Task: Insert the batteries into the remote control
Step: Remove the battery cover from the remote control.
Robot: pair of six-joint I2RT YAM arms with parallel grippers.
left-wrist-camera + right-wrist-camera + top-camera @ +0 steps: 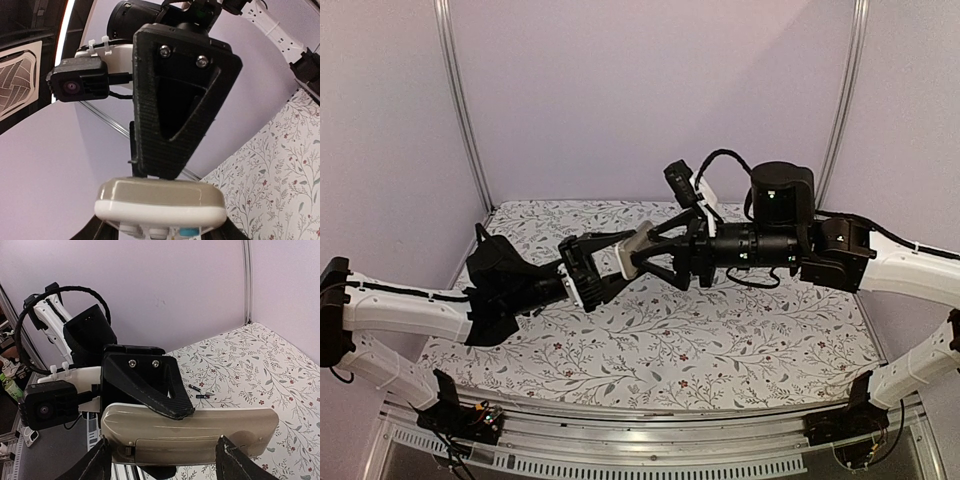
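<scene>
The remote control hangs in mid-air over the table, between both arms. My left gripper is shut on it across its width; in the left wrist view the remote control shows end-on, tan back up and buttons down, with my left gripper around it. My right gripper is open, its fingers pointing at the tan back, tips close to it. In the right wrist view the remote control shows its tan back with the battery cover on, my right gripper spread along its length. Two batteries lie on the cloth behind.
A floral cloth covers the table. Plain walls and metal corner posts close it in at the back and sides. Each wrist's camera sits close to the other gripper.
</scene>
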